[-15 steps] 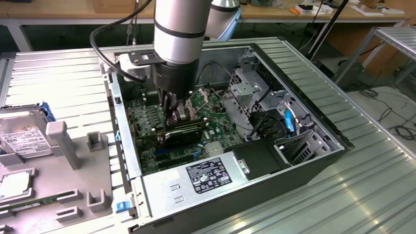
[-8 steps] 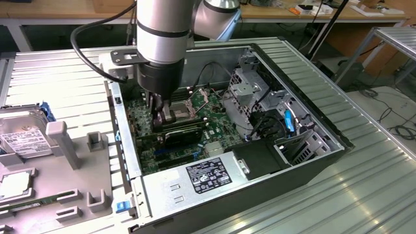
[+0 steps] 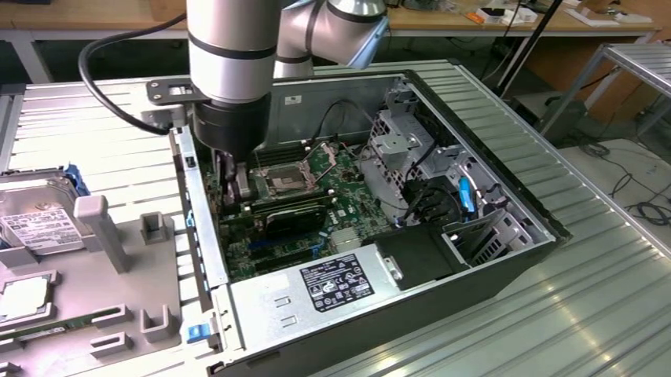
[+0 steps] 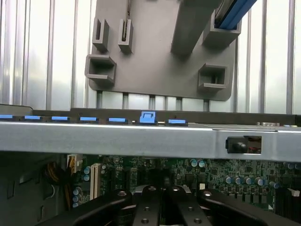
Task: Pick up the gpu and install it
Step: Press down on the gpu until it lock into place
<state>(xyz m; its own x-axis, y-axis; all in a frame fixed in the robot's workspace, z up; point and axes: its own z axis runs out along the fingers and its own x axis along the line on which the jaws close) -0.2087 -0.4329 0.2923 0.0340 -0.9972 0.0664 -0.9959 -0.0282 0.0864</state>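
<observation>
The tabletop [image 3: 587, 314] is ribbed metal and carries an open computer case [image 3: 504, 259] lying on its side, with a grey holder [image 3: 115, 267] beside it toward the exterior view's left. A silver hard drive [image 3: 37, 224] with a white label sits in that holder. Inside the case the green motherboard [image 3: 346, 192] faces up, with the power supply [image 3: 325, 287] at the near end and drive cages [image 3: 404, 129] at the far side.

The arm [image 3: 236, 47] reaches straight down into the case. Its gripper [image 3: 236, 177] hangs low over the board, at the wall nearest the holder.

The gpu [image 3: 288, 216] lies inside the case on the motherboard, a dark flat card just beside the gripper. Its long axis runs from the case wall on the exterior view's left toward the case's middle. I cannot tell whether it is seated in its slot.

The fingers [image 4: 150, 207] are pressed together with nothing visible between them.
</observation>
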